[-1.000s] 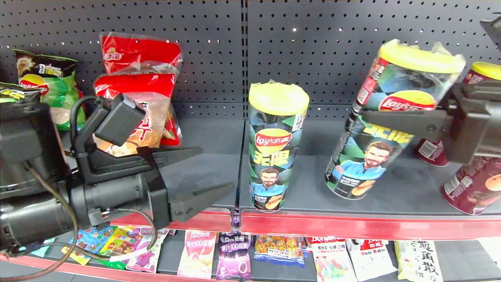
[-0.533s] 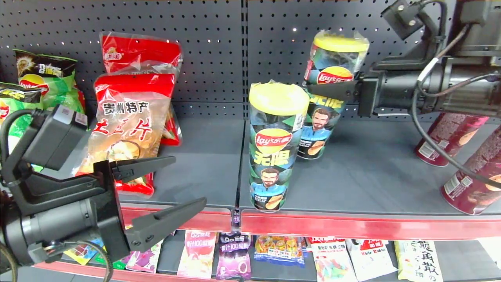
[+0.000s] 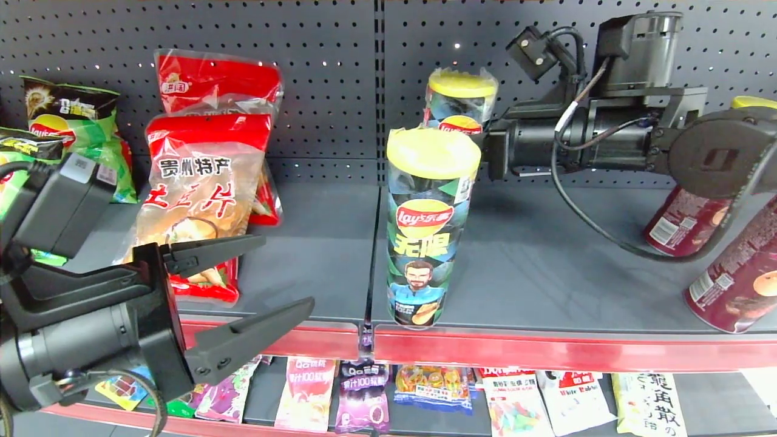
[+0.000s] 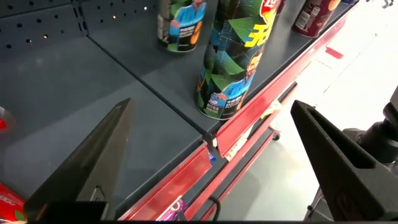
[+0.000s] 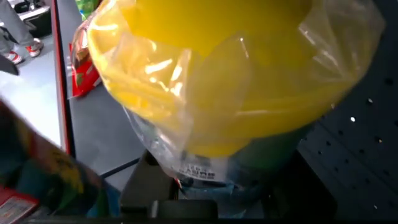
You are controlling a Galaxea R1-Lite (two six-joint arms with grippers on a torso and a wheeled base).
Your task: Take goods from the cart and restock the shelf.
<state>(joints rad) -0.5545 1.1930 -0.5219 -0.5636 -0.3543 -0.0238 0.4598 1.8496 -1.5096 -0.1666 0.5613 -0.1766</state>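
We are clamping our right gripper (image 3: 488,138) on a yellow-lidded chip can (image 3: 460,100), upright at the back of the shelf (image 3: 546,267), just behind 1 matching can (image 3: 425,230). Our left gripper (image 3: 285,273) is hanging with its fingers wide apart before the shelf's red lip.

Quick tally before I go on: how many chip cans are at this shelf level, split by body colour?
Green cans: 2, the front can and the rear can.
Maroon cans: 2, the nearer maroon can and the farther maroon can.
Total: 4.
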